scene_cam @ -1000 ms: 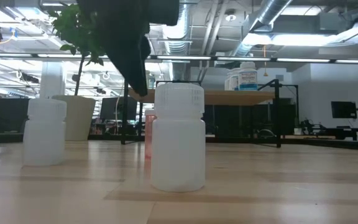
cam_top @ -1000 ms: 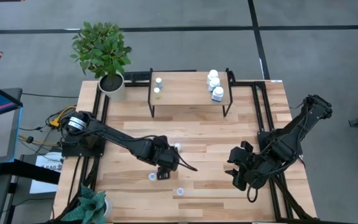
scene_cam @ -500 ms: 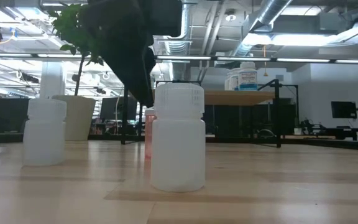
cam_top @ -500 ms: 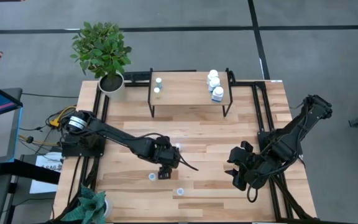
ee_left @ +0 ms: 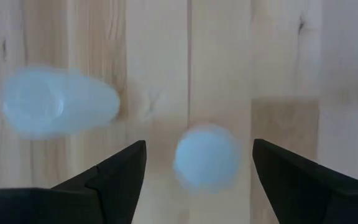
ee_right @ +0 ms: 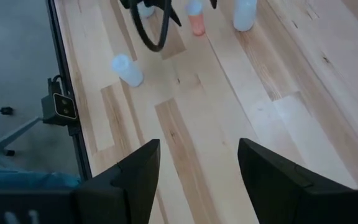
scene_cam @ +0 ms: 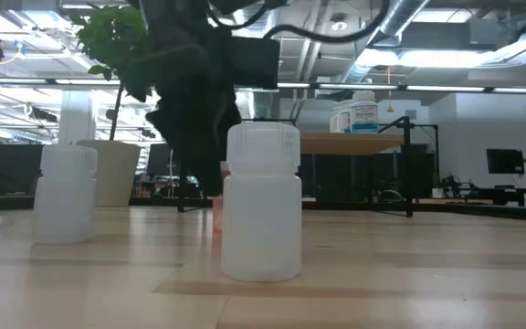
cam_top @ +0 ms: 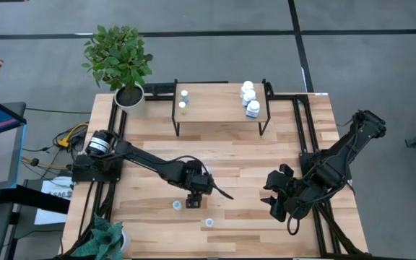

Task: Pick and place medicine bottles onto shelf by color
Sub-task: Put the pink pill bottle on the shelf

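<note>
The left gripper [cam_top: 193, 198] hangs over the near middle of the table [cam_top: 295, 144], pointing straight down, fingers [ee_left: 114, 177] spread wide. Between them, in the left wrist view, sits the round light-blue cap of an upright vial [ee_left: 207, 155], not yet touched (the low view shows a reddish body behind a white bottle [scene_cam: 261, 203], so it is probably the same vial). The open jaws on either side of the cap suggest a descent to grasp it from above.

Two white bottles stand close by: one just left of the gripper [cam_top: 176, 205], another nearer the front edge [cam_top: 209, 222]. Either could be knocked if the arm drifts.

On the shelf [cam_top: 215, 108] at the far side, two slim vials [cam_top: 183, 100] stand at the left end and three white bottles [cam_top: 248, 98] at the right, apparently grouped by colour, leaving the middle free.

The right gripper [cam_top: 274, 202] waits over the near right of the table, fingers apart and empty.
</note>
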Available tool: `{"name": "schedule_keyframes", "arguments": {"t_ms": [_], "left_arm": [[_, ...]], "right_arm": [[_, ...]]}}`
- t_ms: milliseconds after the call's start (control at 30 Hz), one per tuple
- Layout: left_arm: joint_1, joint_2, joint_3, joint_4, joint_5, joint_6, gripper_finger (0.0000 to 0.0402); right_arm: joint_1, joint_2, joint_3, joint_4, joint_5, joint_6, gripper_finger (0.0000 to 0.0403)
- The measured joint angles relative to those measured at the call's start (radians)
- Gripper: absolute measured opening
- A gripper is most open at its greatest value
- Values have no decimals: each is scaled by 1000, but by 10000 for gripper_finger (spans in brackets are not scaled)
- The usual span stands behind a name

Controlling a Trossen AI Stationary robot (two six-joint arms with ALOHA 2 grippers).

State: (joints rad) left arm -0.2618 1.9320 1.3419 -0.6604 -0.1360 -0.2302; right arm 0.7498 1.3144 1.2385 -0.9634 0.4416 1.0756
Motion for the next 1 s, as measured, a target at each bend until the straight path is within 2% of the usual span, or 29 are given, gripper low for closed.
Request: {"name": "schedule_keyframes", "arguments": {"t_ms": [367,733,1000], "left_arm": [[0,-4,4,25,-4,-33,270],[1,-4,4,20,27,-65,173],[9,-24,6,21,62,-107,118]], "right_arm": [[0,0,0,7,0,0,240],[0,0,0,7,0,-3,240],[0,0,0,8,0,-3,240]]}}
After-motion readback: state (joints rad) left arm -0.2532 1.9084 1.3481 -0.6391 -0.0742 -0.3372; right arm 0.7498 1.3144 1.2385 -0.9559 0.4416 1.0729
